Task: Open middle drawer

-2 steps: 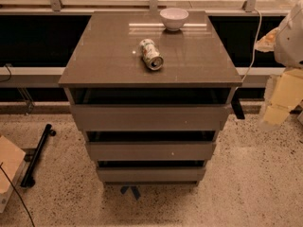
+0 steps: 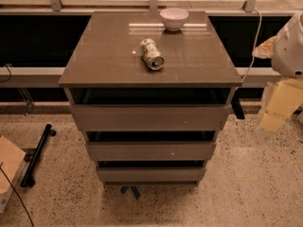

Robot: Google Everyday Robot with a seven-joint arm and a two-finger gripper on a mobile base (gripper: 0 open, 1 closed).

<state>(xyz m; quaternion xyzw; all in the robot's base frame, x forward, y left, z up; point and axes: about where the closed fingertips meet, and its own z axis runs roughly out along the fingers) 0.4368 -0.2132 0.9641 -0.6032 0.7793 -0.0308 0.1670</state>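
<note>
Camera view: the pincer (image 2: 279,105) hangs at the right edge of the scene. It is wide open, and holding nothing. It has dropped slightly since a moment ago. The middle drawer (image 2: 151,151) lies well apart to the pincer's left and a little lower, apparently not yet pulled out — the reach seems barely begun.

Warm, rather dim light falls from above, laying pale glare streaks across the glossy cabinet top (image 2: 109,51) just before the bowl (image 2: 173,18) — the can (image 2: 151,54) throws only a faint shadow. The recesses above each drawer front, the middle drawer (image 2: 150,151) included, lie in deep shadow. The gripper (image 2: 274,112), at the right edge beside the cabinet, looks yellowish and washed-out.
</note>
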